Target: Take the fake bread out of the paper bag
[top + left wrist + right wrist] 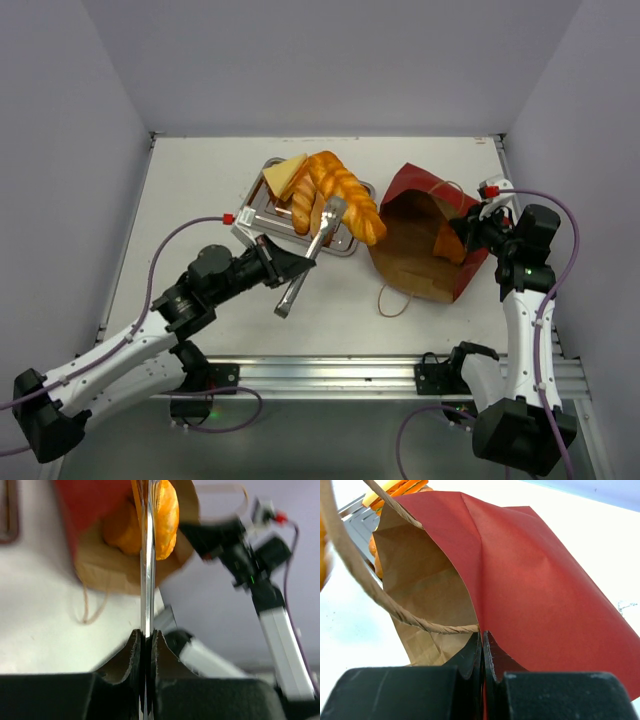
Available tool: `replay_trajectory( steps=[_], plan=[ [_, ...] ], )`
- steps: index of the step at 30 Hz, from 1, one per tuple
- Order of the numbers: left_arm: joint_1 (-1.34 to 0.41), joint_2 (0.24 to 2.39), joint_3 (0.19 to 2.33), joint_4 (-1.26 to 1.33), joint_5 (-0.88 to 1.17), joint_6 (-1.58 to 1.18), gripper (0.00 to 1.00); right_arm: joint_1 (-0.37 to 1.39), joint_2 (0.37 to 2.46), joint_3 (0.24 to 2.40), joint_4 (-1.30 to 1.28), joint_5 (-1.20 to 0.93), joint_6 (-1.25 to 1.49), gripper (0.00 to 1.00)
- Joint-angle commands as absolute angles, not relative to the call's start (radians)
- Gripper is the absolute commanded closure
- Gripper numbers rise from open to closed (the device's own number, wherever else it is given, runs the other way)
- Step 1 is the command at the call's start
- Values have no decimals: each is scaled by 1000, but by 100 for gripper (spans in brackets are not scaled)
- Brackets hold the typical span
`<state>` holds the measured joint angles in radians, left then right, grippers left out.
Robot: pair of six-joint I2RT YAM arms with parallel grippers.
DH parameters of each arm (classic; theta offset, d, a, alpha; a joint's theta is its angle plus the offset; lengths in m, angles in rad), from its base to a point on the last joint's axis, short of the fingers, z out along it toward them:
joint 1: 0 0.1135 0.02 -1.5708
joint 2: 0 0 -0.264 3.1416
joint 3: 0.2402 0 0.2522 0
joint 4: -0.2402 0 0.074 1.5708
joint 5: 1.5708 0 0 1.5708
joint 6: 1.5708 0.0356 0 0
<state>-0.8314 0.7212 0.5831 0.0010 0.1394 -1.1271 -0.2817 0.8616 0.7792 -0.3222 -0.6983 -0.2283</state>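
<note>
**Left gripper [146, 636].** The fingers [131, 652] are pressed together and clamped on thin metal tongs [147, 570], which show edge-on between them. From overhead, the tongs are gripped at about mid-length and held crosswise. Their far end grips the braided loaf, held up in the air. Their near end points toward the arm bases.

**Right gripper [483, 639].** The fingers [469, 655] are shut tight, pinching the rim of the bag [535, 580] where the red outside meets the tan inside. A twine handle [365, 585] loops out from the pinched spot and across the wrist view.

**Bag.** It lies on its side on the table [190, 190], just right of the tray, with its mouth open toward the left arm. A second handle [393, 300] trails on the table by the mouth.

**Bread.** One orange bread [450, 243] sits inside the bag, close beside the right gripper. The braided loaf is in the tongs; the other loaves lie outside the bag, piled on the tray, with a pale slice [285, 177] at its far end.
</note>
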Motion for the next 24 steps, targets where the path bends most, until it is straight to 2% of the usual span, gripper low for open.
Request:
replay_trajectory(
  steps=[1, 3, 9, 14, 17, 24],
  plan=[
    [-704, 819, 638, 267, 94, -1215, 100, -282, 844, 775, -291, -709, -230, 98],
    [-675, 842, 644, 291, 54, -1267, 100, -284, 842, 773, -290, -712, -230, 98],
    [-586, 836, 407, 543, -23, -1570, 100, -282, 851, 776, -288, -715, -235, 98],
    [-548, 811, 264, 675, -81, -1692, 100, -282, 851, 775, -287, -719, -235, 98],
    [-493, 842, 213, 742, -48, -1718, 100, -282, 853, 775, -288, -719, -235, 98],
    [-448, 865, 192, 710, -63, -1776, 100, -284, 851, 775, -287, -716, -235, 98]
  ],
)
